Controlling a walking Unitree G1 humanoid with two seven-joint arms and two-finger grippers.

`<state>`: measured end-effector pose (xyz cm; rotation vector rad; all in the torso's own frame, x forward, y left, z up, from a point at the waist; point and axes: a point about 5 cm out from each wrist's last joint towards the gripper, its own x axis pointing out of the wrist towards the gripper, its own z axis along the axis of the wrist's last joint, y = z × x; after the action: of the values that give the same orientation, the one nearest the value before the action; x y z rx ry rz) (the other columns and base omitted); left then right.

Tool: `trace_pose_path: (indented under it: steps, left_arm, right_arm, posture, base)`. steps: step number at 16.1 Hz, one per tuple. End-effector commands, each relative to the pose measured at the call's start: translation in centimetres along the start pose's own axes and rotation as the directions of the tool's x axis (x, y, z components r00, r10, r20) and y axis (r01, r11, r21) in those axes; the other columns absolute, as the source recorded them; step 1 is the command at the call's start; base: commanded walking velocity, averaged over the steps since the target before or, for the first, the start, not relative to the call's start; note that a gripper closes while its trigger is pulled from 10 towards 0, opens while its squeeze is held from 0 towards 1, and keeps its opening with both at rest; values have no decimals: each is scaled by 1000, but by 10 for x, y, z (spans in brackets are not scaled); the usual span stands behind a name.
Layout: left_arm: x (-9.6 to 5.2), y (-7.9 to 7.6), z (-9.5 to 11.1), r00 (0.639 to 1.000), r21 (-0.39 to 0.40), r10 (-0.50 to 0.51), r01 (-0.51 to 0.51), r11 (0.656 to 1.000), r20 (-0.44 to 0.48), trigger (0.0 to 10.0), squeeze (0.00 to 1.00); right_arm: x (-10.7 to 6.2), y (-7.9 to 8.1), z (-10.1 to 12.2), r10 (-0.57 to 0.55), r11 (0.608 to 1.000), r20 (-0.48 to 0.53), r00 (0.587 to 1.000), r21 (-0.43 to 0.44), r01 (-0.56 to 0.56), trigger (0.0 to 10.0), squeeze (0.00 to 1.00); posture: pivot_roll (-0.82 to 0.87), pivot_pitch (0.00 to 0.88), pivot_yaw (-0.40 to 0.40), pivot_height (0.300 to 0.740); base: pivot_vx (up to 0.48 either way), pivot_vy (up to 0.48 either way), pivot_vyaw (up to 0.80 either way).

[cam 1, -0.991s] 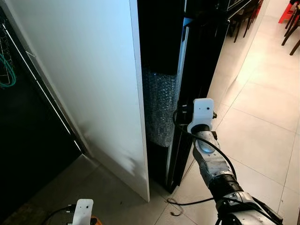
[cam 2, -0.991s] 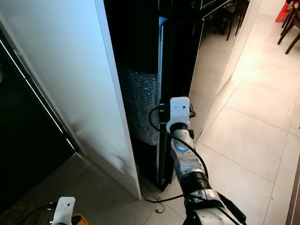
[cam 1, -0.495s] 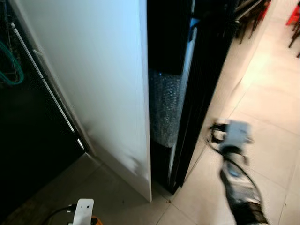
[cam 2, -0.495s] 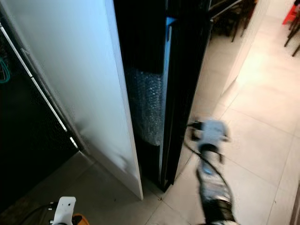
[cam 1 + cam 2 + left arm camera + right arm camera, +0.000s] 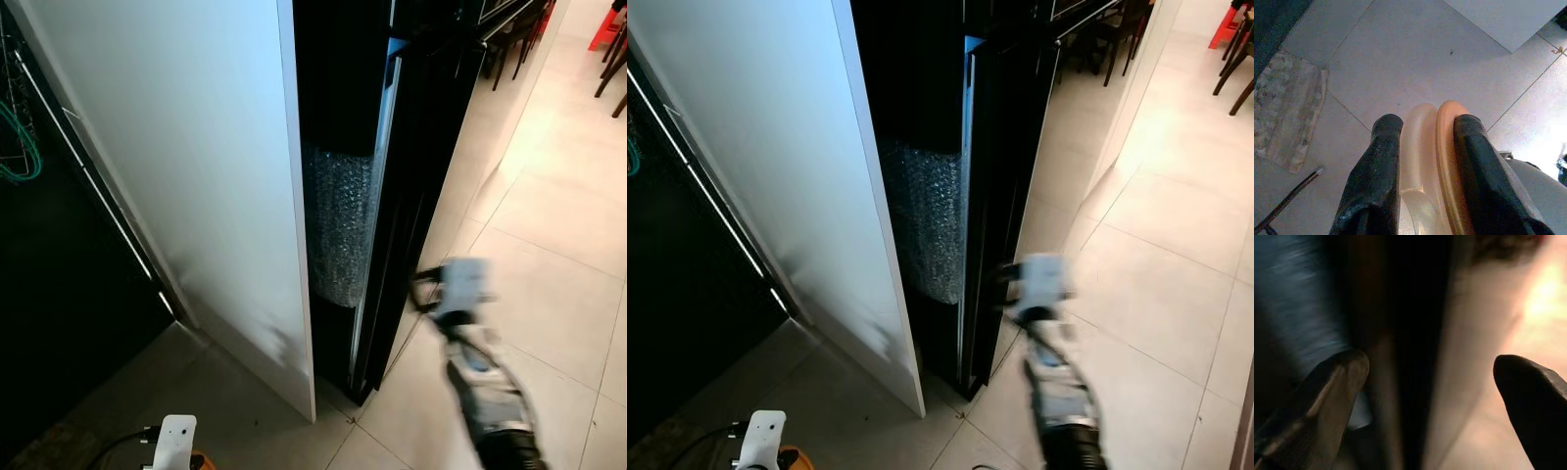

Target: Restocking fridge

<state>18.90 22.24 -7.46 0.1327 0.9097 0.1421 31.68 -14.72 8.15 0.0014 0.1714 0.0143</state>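
Our left gripper (image 5: pixel 1422 142) hung low over the floor tiles (image 5: pixel 1400 58), clamped on a clear plastic container with an orange lid. The dark fridge door (image 5: pixel 411 166) stood ajar beside the white panel (image 5: pixel 186 166). Our blurred right gripper (image 5: pixel 1432 382) was near its edge, fingers spread wide.

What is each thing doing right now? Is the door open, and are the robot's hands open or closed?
Black fridge door: open a crack.
Bubble wrap: standing inside the gap.
Left gripper: shut on a clear plastic container with an orange lid, down by the floor.
Right gripper: open, blurred, beside the door's edge.
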Motion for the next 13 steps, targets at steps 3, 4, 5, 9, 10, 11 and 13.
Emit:
trace_pose_path:
  steps: [3, 4, 5, 9, 10, 11, 13]
  left_arm:
    - [-1, -3, -8, 999, -6, -10, 10, 1000, -31, 10000, 0]
    - [-1, -3, -8, 999, -5, -10, 10, 1000, -30, 10000, 0]
    - [-1, -3, -8, 1000, -6, -10, 10, 1000, -30, 10000, 0]
    - [-1, -4, -7, 1000, -6, -14, 14, 1000, -28, 10000, 0]
    - [-1, -4, -7, 1000, -9, -13, 13, 1000, -27, 10000, 0]
    - [-1, -4, -7, 1000, -10, -13, 12, 1000, -27, 10000, 0]
    - [-1, -4, -7, 1000, -11, -11, 11, 1000, -27, 10000, 0]
  right_arm:
    - [7, 9, 12, 40, 999, 10, 999, -6, -40, 10000, 0]
    - [12, 10, 19, 44, 998, 25, 999, -42, -43, 10000, 0]
    - [17, 14, 24, 65, 996, 32, 997, -56, -63, 10000, 0]
    - [28, 39, 35, 168, 984, 39, 985, -66, -165, 10000, 0]
    - [31, 47, 38, 194, 979, 41, 980, -77, -190, 10000, 0]
    - [33, 50, 41, 197, 978, 47, 979, -84, -193, 10000, 0]
    - [41, 50, 53, 159, 983, 86, 984, -108, -149, 10000, 0]
  posture:
    - [-56, 0, 30, 740]
    - [-56, 0, 30, 740]
    - [-56, 0, 30, 740]
    - [-42, 0, 24, 740]
    - [-32, 0, 21, 740]
    - [-31, 0, 21, 740]
    - [-29, 0, 20, 740]
  base:
    - [0, 0, 0]
    - [0, 0, 0]
    - [0, 0, 0]
    - [0, 0, 0]
    - [0, 0, 0]
    - [0, 0, 0]
    - [0, 0, 0]
